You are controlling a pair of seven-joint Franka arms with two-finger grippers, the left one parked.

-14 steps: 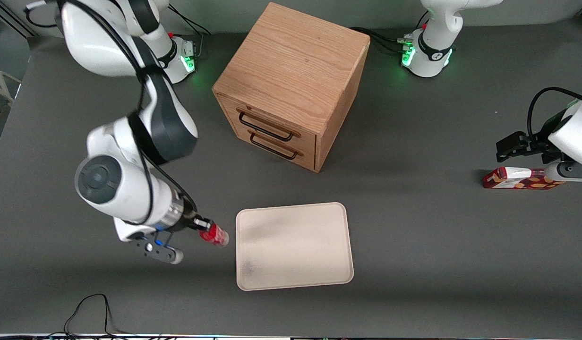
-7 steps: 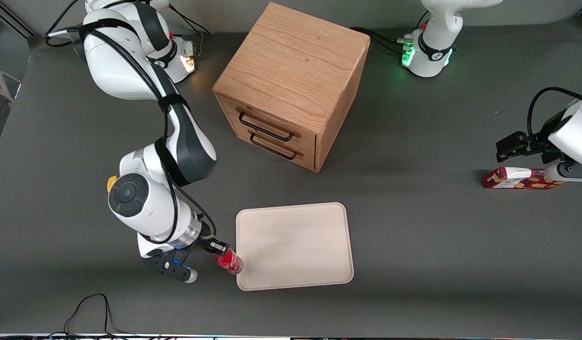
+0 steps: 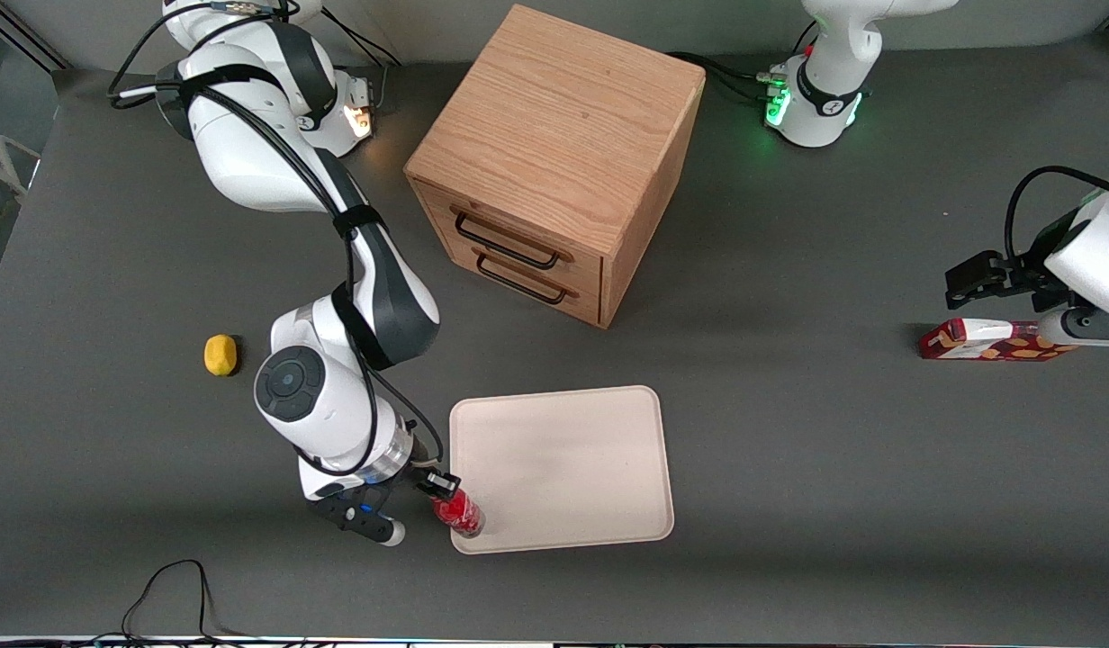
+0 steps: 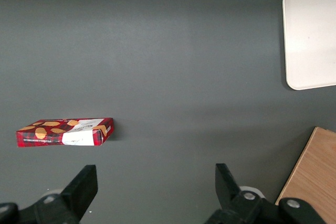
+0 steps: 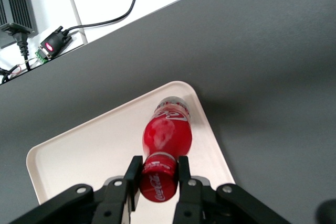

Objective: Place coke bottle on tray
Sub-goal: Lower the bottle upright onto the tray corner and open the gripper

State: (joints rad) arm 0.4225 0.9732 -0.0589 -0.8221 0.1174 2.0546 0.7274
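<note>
A dark grey worktop (image 3: 788,450) carries a wooden two-drawer cabinet (image 3: 554,162). The working arm (image 3: 338,270) reaches down beside the cream tray (image 3: 563,468), nearer the front camera than the cabinet. Its gripper (image 3: 439,486) clamps the red cap of the coke bottle (image 3: 460,515), whose base sits over the tray's corner nearest the camera. The wrist view shows the fingers (image 5: 133,174) pinching the cap; only the front view shows a small yellow object (image 3: 220,354) toward the working arm's end.
</note>
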